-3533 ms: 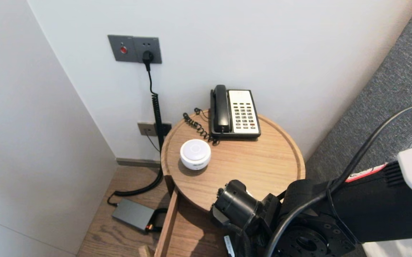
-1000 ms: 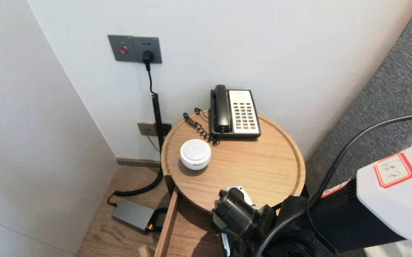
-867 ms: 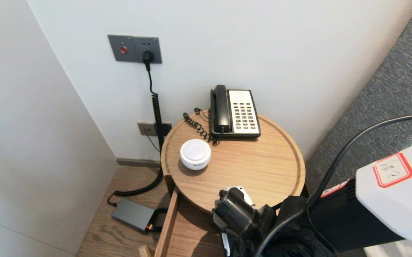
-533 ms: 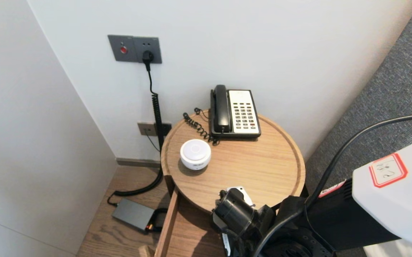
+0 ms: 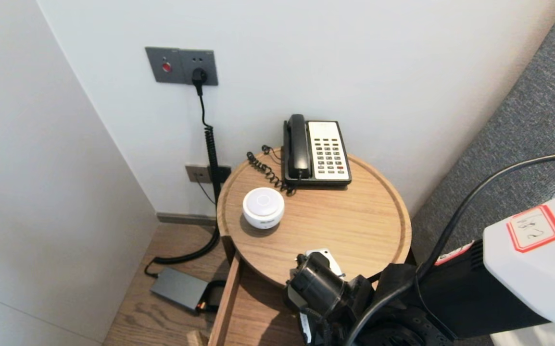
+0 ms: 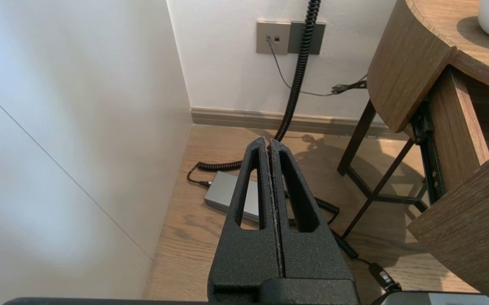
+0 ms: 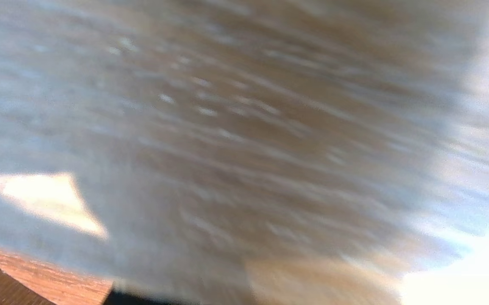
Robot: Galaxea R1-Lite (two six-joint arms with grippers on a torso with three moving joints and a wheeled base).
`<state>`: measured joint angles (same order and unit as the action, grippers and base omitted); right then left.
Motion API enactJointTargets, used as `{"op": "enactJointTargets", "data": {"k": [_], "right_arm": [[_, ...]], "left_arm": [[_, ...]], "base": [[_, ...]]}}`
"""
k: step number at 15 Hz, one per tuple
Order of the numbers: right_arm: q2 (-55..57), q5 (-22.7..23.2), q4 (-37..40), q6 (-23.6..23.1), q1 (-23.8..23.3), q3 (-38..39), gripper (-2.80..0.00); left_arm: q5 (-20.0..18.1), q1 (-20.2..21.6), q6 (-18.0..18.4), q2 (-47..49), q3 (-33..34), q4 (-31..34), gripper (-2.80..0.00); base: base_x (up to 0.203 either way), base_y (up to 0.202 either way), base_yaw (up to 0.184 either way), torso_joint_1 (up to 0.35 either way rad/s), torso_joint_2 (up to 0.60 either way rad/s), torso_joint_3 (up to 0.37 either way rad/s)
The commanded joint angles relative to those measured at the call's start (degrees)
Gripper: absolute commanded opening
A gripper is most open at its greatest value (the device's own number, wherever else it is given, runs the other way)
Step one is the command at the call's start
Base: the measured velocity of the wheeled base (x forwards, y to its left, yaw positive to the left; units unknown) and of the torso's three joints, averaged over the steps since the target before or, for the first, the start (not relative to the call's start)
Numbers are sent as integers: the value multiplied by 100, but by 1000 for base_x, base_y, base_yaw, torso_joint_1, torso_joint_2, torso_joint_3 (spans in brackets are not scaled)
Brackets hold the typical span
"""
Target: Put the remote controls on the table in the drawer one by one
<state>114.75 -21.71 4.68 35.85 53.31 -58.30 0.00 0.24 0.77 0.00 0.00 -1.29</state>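
My right arm's wrist [image 5: 317, 286] hangs over the front edge of the round wooden table [image 5: 354, 221], above the open drawer [image 5: 226, 298]. A small white piece with rounded corners [image 5: 326, 253] is part of that wrist, mostly hidden by it. The right wrist view shows only blurred wood grain very close up. My left gripper [image 6: 268, 142] is shut and empty, parked low to the left of the table, pointing nearly level.
A black and white telephone [image 5: 317, 151] stands at the table's back with its coiled cord. A white round device [image 5: 263, 206] sits left of centre. A grey power adapter [image 5: 180, 288] and cables lie on the floor. Walls stand left and behind; grey upholstery [image 5: 523, 125] is on the right.
Since the earliest frame the right arm has shifted and the white piece of its wrist has come into view. Over the last second almost nothing has moved.
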Motion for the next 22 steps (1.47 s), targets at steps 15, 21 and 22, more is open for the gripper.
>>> {"op": "enactJointTargets", "data": {"k": [15, 21, 22], "right_arm": [[-1833, 35, 165, 141, 48, 925, 0], [-2301, 34, 390, 133, -24, 1073, -280], [-2388, 32, 478, 133, -55, 1048, -280]], "left_arm": [[9, 2, 2, 0, 79, -3, -280], [9, 2, 2, -3, 79, -3, -280], [8, 2, 2, 0, 79, -3, -280]], "base": [[0, 0, 0, 0, 0, 0], [0, 0, 0, 0, 0, 0], [0, 0, 0, 0, 0, 0]]}}
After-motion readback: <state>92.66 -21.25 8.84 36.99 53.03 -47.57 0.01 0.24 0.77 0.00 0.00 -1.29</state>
